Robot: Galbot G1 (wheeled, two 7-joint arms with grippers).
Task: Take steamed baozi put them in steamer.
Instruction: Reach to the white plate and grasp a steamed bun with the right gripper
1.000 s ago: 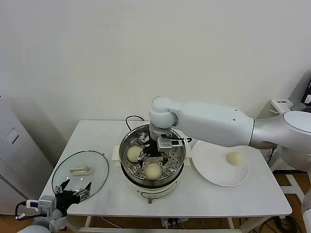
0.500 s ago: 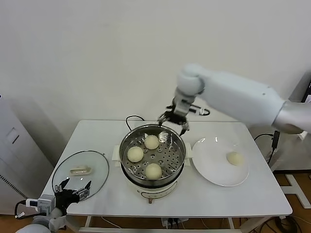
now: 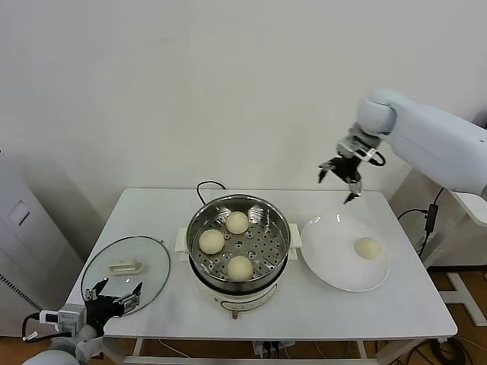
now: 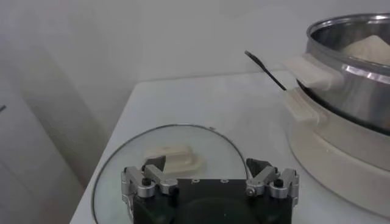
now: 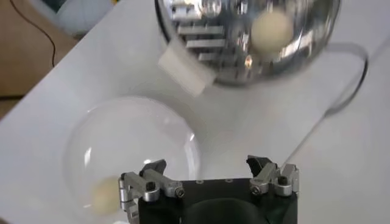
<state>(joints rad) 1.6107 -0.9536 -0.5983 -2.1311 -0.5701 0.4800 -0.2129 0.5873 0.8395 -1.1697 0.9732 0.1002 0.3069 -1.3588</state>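
Observation:
The steel steamer [image 3: 192, 236] stands mid-table with three cream baozi on its perforated tray: one at the back [image 3: 237, 222], one at the left [image 3: 211, 241], one at the front [image 3: 240, 268]. A fourth baozi [image 3: 368, 248] lies on the white plate [image 3: 327, 255] to the right; it also shows in the right wrist view [image 5: 103, 196]. My right gripper [image 3: 341, 177] is open and empty, raised above the plate's far edge. My left gripper [image 3: 114, 293] is open and empty, low at the front left by the glass lid [image 3: 103, 277].
A black cord [image 3: 207, 185] runs behind the steamer. The lid's white handle [image 4: 173, 157] lies just beyond my left gripper. The steamer's white side handle [image 4: 311, 70] juts toward the lid. The table ends close beyond the plate on the right.
My right gripper rose out of the steamer, leaving a third baozi at the back of the tray, then swung right and up toward the plate. The left arm stayed still.

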